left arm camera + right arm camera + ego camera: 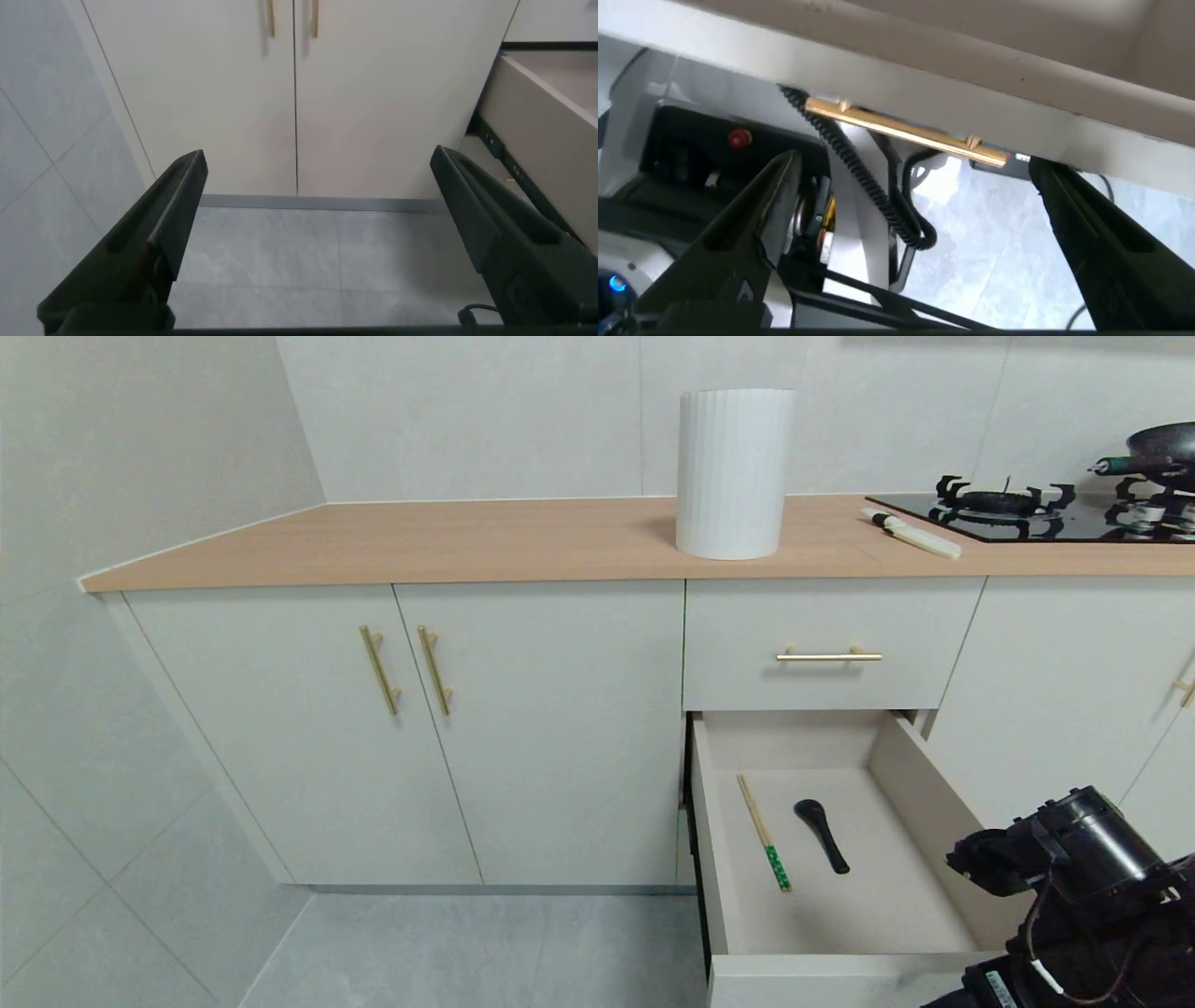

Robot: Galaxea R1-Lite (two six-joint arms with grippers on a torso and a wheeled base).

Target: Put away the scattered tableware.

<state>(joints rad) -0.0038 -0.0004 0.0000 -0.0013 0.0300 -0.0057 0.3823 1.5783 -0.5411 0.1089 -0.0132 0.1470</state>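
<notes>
Chopsticks (pixel 764 835) and a black spoon (pixel 822 833) lie a little apart on the floor of the open lower drawer (pixel 920 803), with the chopsticks on the left. Up on the counter (pixel 420 537) a pale knife (pixel 910 533) rests just beside the stove (pixel 1027 513), with a tall ribbed white canister (pixel 733 471) to its left. The right gripper (pixel 915 168) is close to the drawer's brass handle (pixel 906 131), fingers spread wide and holding nothing. The left gripper (pixel 318 163) — also spread and empty — faces the cabinet doors (pixel 374 84) left of the drawer.
</notes>
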